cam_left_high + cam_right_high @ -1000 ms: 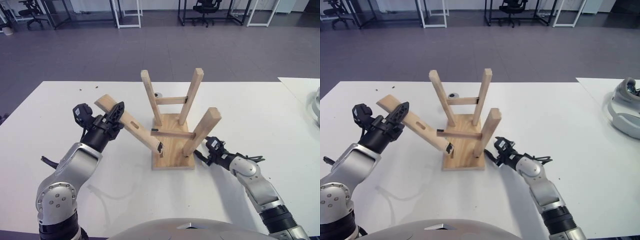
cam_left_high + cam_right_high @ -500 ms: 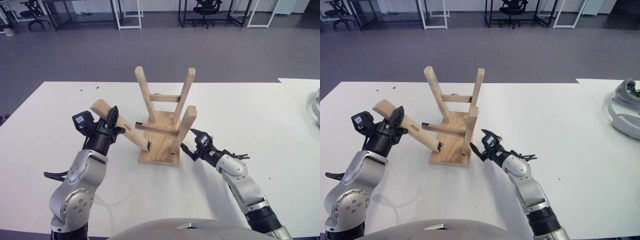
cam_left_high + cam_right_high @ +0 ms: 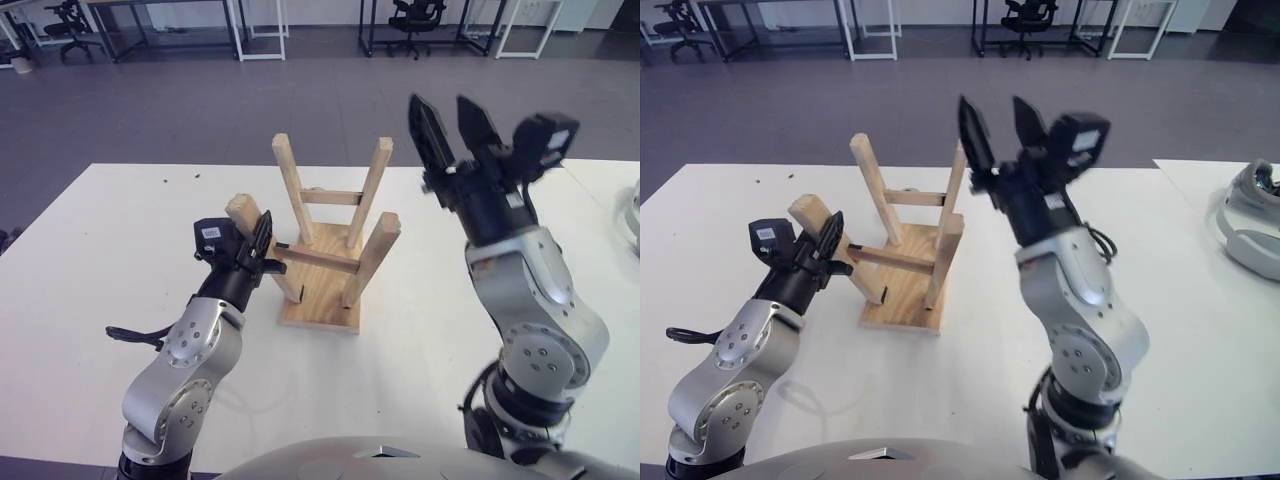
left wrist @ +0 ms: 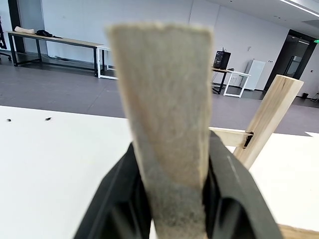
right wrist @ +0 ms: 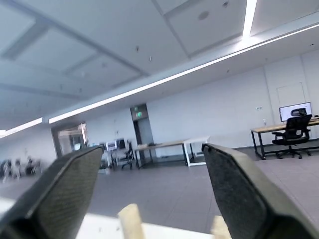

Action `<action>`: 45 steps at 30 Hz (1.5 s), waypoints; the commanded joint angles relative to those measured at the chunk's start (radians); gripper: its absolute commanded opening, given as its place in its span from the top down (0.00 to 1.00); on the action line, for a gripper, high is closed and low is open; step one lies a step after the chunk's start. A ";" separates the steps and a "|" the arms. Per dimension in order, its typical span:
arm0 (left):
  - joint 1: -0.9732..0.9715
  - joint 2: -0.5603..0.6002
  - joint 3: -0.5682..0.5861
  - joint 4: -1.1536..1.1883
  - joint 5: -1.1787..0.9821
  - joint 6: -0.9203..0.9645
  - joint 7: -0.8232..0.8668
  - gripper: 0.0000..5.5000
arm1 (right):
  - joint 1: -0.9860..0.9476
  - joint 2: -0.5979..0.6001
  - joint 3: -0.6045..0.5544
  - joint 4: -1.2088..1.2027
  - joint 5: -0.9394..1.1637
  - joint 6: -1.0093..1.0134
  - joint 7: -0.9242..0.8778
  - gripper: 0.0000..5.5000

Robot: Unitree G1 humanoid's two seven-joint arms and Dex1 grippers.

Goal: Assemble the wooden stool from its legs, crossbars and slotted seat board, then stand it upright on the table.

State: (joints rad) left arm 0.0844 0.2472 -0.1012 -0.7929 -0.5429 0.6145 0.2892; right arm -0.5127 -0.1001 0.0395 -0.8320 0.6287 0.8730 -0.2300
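The stool stands upside down mid-table: its slotted seat board (image 3: 322, 306) lies flat, with three legs (image 3: 369, 192) pointing up and two crossbars (image 3: 318, 258) between them. My left gripper (image 3: 262, 240) is shut on the fourth leg (image 3: 242, 213), which leans steeply at the board's near-left corner beside the near crossbar. In the left wrist view that leg (image 4: 164, 114) sits between the black fingers (image 4: 122, 199). My right gripper (image 3: 455, 125) is open and empty, raised high above the table to the right of the stool; its fingers (image 5: 239, 189) stand wide apart.
The white table (image 3: 90, 240) has bare room left, right and in front of the stool. A white headset (image 3: 1250, 215) lies at the far right edge. Desks and office chairs stand on the grey floor beyond the table.
My left gripper swung the held leg from a flat lean to nearly upright against the stool. My right arm left the table by the seat board and rose high, open.
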 commanded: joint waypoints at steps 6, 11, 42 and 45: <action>-0.042 -0.136 -0.084 0.179 0.117 0.039 0.000 0.81 | -0.213 -0.214 0.436 0.117 -0.285 0.394 0.014 0.32; -0.028 -0.170 -0.102 0.169 0.153 0.022 -0.031 0.81 | -0.199 -0.319 0.673 0.179 -0.379 0.455 0.085 0.32; -0.333 0.171 0.078 0.421 -0.174 0.189 -0.669 0.41 | 0.249 -0.321 -0.169 0.393 -0.035 -0.028 0.701 0.32; -0.276 0.144 -0.130 0.504 -0.006 0.039 -0.704 0.41 | 0.271 -0.307 -0.089 0.521 -0.150 -0.143 0.675 0.32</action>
State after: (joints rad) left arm -0.3531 0.4142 0.0581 -0.4305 -0.7104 0.6091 -0.3628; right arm -0.3157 -0.4246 -0.1876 -0.4604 0.5857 0.7072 0.4653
